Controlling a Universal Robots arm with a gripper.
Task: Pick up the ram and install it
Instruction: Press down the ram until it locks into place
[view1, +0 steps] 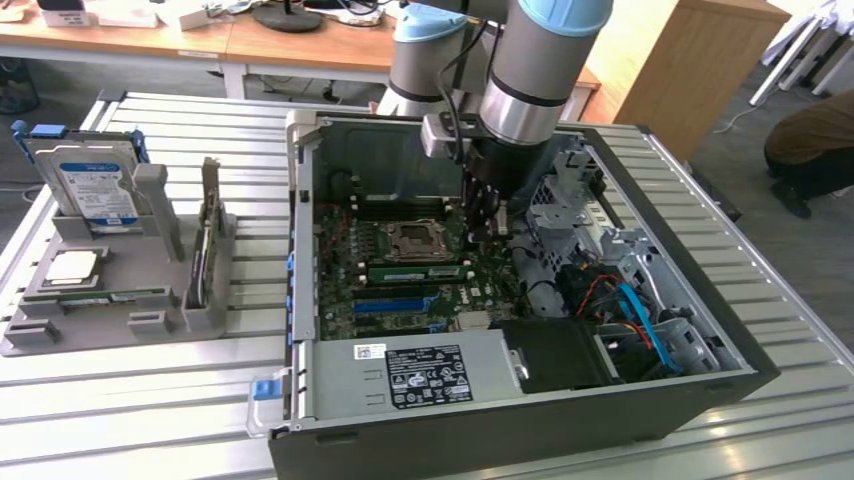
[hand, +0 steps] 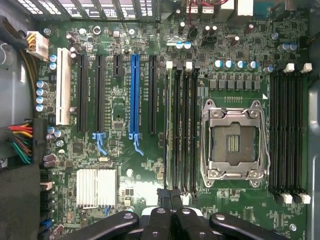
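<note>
Ram (view1: 414, 271), a slim green stick, stood on edge in a memory slot inside the open computer case (view1: 694, 300), just beside the bare CPU socket (view1: 407, 238). From the wrist camera the ram (hand: 170, 125) ran lengthwise along one slot of a bank of dark memory slots, between the socket (hand: 232, 142) and the long blue slot (hand: 134, 95). The gripper (view1: 483, 225) reached down from the arm into the case, and its claw (hand: 172, 200) was pinched fully together with nothing between the fingers, the tips poised over one end of the stick. Whether they touched its top edge could not be told. The stick looked set in the slot, so the step in hand appeared to be pressing it home. Doing that well probably meant pushing straight down with no sideways lean, since a thin board on edge could tilt or bind. Both ends needed to sink level, until the small white latch (hand: 170, 65) at the slot's far end closed against the stick. The closed tips also needed to keep clear of the exposed socket pins close by. Outside the case, on the exterior view's left, a grey tray (view1: 40, 330) held a hard drive (view1: 87, 190) and an upright expansion card (view1: 207, 235).
</note>
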